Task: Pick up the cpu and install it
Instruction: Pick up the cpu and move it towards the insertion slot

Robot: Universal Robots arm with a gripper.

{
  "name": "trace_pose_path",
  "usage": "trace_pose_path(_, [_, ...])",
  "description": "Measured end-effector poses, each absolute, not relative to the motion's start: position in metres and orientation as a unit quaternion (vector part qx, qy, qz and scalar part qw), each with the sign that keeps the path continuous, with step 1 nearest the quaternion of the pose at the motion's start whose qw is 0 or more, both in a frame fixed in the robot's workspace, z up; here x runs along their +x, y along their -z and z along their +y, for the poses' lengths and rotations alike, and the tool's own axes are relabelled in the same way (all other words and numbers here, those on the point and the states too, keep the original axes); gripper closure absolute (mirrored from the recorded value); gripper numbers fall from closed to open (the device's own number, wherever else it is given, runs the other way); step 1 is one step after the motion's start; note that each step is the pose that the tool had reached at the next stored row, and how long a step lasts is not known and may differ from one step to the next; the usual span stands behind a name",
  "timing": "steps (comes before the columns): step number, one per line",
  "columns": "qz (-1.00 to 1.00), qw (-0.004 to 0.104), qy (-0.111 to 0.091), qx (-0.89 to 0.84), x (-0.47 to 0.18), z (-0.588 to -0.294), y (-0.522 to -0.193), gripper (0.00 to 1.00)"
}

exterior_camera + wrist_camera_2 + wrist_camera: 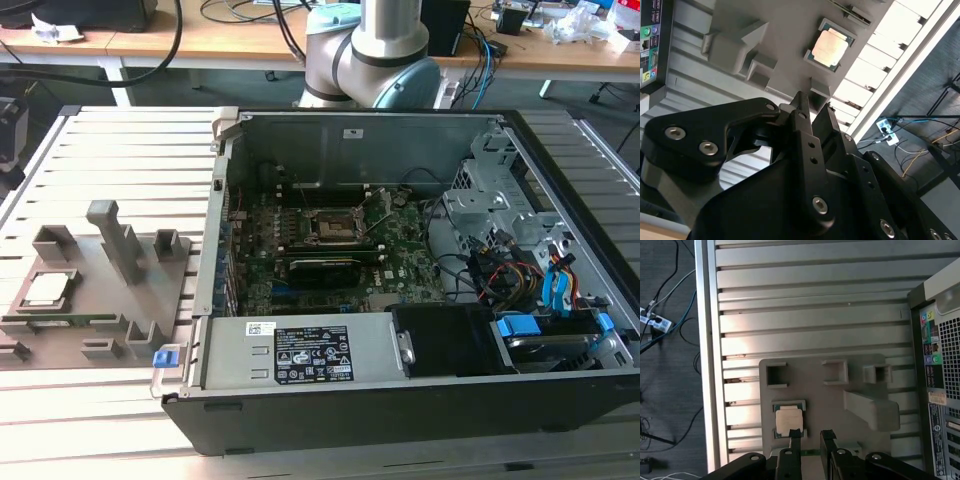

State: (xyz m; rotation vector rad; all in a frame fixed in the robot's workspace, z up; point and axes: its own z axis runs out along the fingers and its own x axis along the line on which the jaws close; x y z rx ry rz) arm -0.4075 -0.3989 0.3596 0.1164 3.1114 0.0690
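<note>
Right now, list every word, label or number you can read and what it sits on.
Black label on the computer case: print too small to read.
White sticker beside it: unreadable.
Rear-panel sticker in the first wrist view: blurred.
The cpu: no legible marking.

The arm: upper links cut off by the exterior view's top edge, base hidden behind the computer case. In the first wrist view, one finger covers part of the cpu edge, and the gripper body is cut off by the picture's edge. Contents of the socket are too small to tell.
</note>
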Motion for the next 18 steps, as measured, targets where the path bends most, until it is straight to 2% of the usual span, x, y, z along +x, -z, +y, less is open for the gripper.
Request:
trace_pose_path(8, [0.999,0.014,-0.022,0.037,-0.407,-0.399,-0.349,0.70])
trace_pose_path(18, [0.999,0.014,-0.020,0.037,-0.408,-0.413,-0.332,0.70])
